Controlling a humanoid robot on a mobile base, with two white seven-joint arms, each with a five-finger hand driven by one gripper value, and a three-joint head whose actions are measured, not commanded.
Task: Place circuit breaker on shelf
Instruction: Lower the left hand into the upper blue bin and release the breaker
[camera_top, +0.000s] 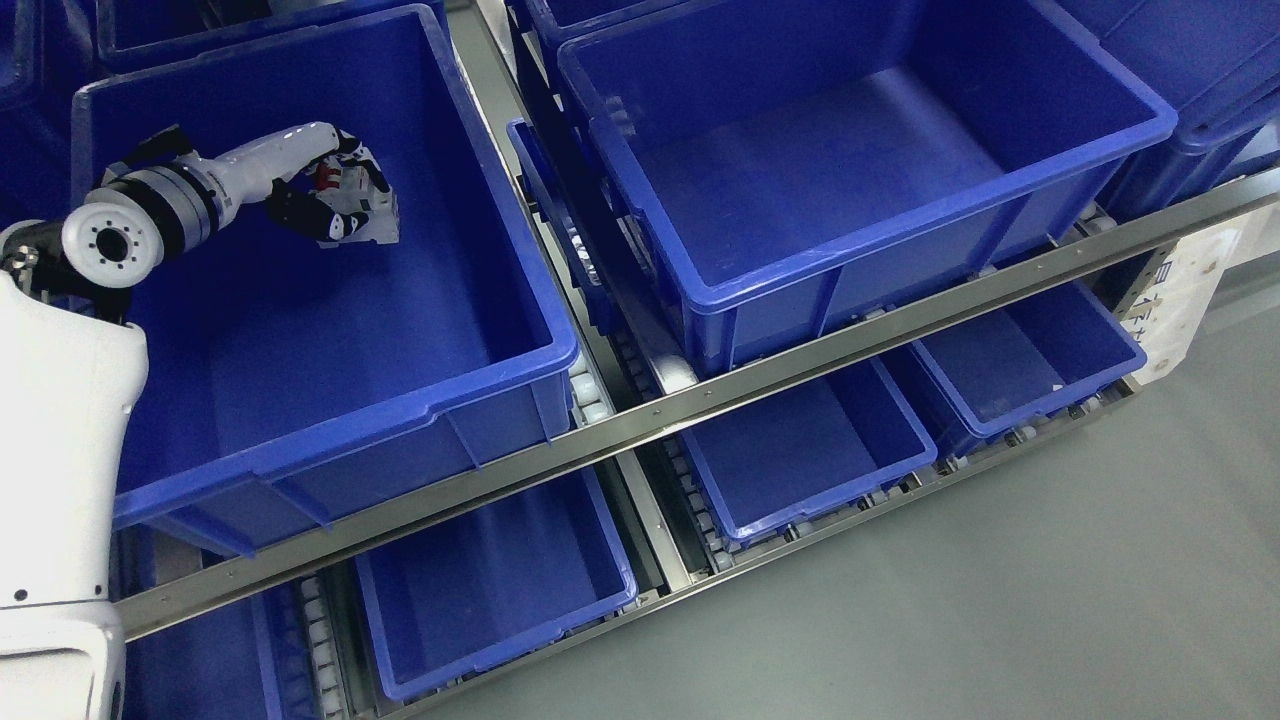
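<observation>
My left hand (335, 195) reaches into the big blue bin (480, 180) on the shelf's upper level at the left. Its fingers are curled around a white circuit breaker (352, 212) with a red switch part showing between them. The breaker hangs low inside the bin; I cannot tell if it touches the bin floor. My left arm comes in from the lower left edge, white forearm and grey wrist over the bin's left side. The right hand is out of view.
A second large blue bin (900, 200) stands to the right on the same level. A metal shelf rail (700, 395) runs diagonally across the front. Smaller blue bins (800, 450) sit on the lower level. Grey floor lies at the lower right.
</observation>
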